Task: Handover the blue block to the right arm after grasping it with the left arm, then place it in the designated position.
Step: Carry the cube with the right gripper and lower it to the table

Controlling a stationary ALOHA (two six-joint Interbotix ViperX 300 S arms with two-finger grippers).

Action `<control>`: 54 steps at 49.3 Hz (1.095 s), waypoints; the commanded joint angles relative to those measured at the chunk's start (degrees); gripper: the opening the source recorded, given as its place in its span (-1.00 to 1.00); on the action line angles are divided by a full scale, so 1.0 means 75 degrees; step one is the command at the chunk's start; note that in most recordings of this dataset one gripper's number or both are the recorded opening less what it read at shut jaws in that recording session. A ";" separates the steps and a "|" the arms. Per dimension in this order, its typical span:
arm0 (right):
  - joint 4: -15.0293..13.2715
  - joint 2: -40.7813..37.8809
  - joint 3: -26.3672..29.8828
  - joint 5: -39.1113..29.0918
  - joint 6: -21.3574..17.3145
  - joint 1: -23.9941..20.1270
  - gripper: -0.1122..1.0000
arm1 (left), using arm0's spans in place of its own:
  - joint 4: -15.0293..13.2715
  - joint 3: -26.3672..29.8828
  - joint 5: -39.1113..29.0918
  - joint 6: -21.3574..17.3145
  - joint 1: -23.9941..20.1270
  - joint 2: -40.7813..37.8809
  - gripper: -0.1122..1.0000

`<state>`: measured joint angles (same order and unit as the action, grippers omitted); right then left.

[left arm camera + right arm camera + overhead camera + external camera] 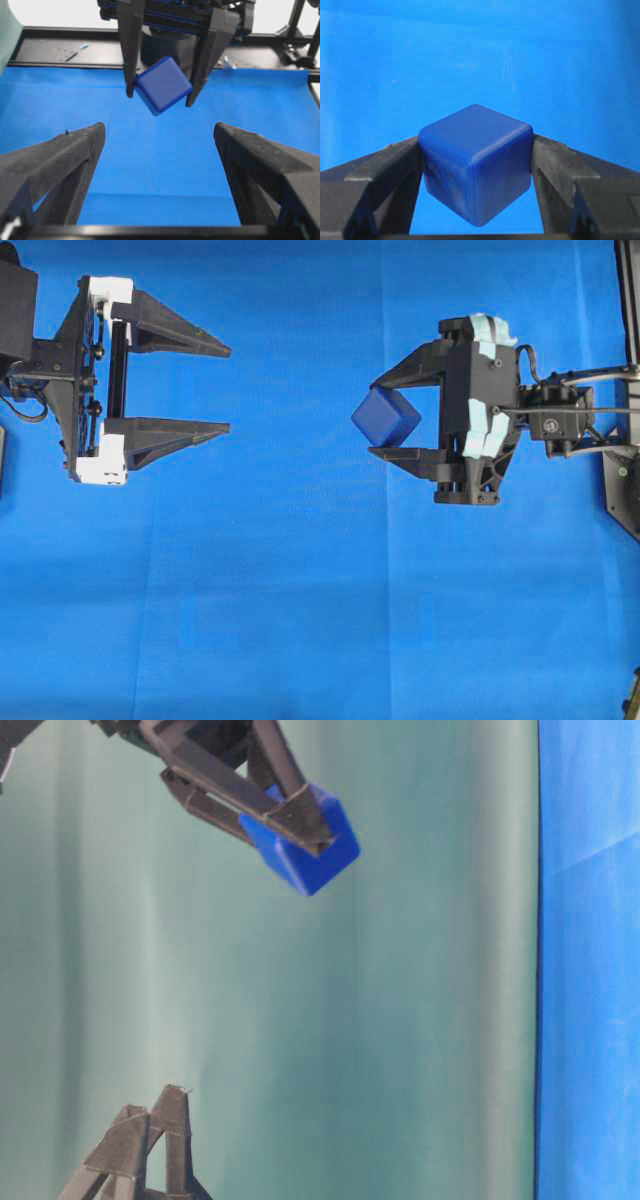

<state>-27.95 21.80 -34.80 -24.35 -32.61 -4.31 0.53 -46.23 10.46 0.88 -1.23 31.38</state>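
So the blue block [386, 418] is pinched between the fingers of the right gripper [393, 416], tilted corner-down and hanging in the air above the blue cloth [300, 590]. Well apart from it, over on the other side, the left gripper [228, 385] has its jaws spread wide with nothing in them, pointing toward the block.

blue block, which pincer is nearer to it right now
Right. The right pincer is clamped on the blue block, held above the cloth. The left pincer stands open and empty, well apart across the middle.
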 commanded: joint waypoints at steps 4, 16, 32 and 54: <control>0.0023 0.0059 0.0223 0.0000 -0.0012 -0.0035 0.22 | -0.0012 0.0188 0.0059 0.0000 0.0000 0.0129 0.88; 0.0023 0.0047 0.0234 -0.0012 -0.0012 -0.0023 0.22 | -0.0012 0.0199 0.0059 0.0000 -0.0012 0.0129 0.88; 0.0023 0.0023 0.0246 -0.0012 0.0000 -0.0023 0.22 | -0.0012 0.0199 0.0059 0.0000 0.0000 0.0117 0.88; 0.0023 -0.0574 0.0281 0.0164 -0.0152 -0.0023 0.22 | -0.0012 0.0199 0.0059 0.0000 0.0000 0.0129 0.88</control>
<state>-27.86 18.37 -34.28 -24.08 -33.49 -4.39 0.53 -46.14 10.46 0.88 -1.23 31.38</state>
